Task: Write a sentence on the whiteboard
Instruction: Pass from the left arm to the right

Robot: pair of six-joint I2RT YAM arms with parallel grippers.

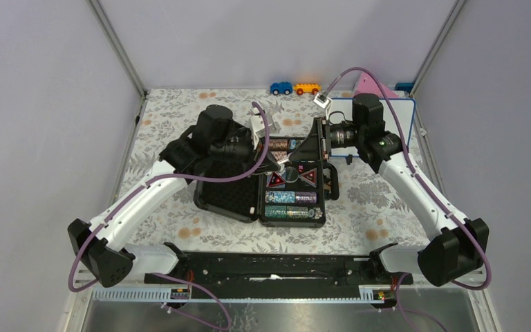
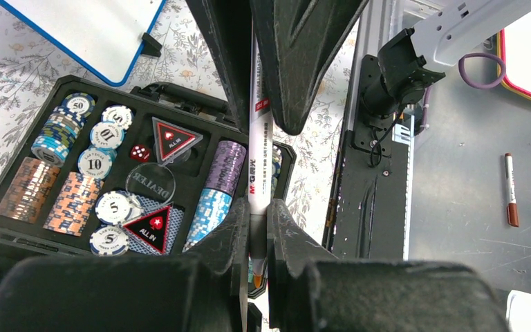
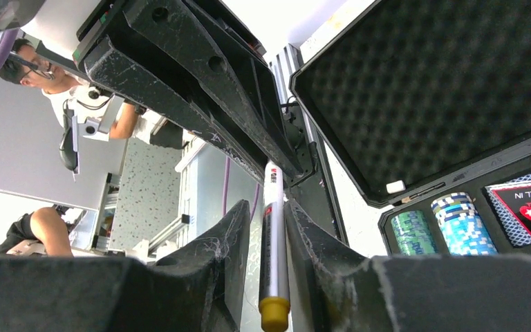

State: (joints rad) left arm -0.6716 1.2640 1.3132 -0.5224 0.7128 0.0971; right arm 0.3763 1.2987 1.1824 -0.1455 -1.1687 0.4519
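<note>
Floral-patterned surface carries the blue-framed white whiteboard at its far right, beyond the open black foam-lined case of poker chips in the middle. Above the case, the left pincer is clamped on a white marker pen. The right pincer narrowly straddles the same pen, and I cannot tell whether it grips.
</note>
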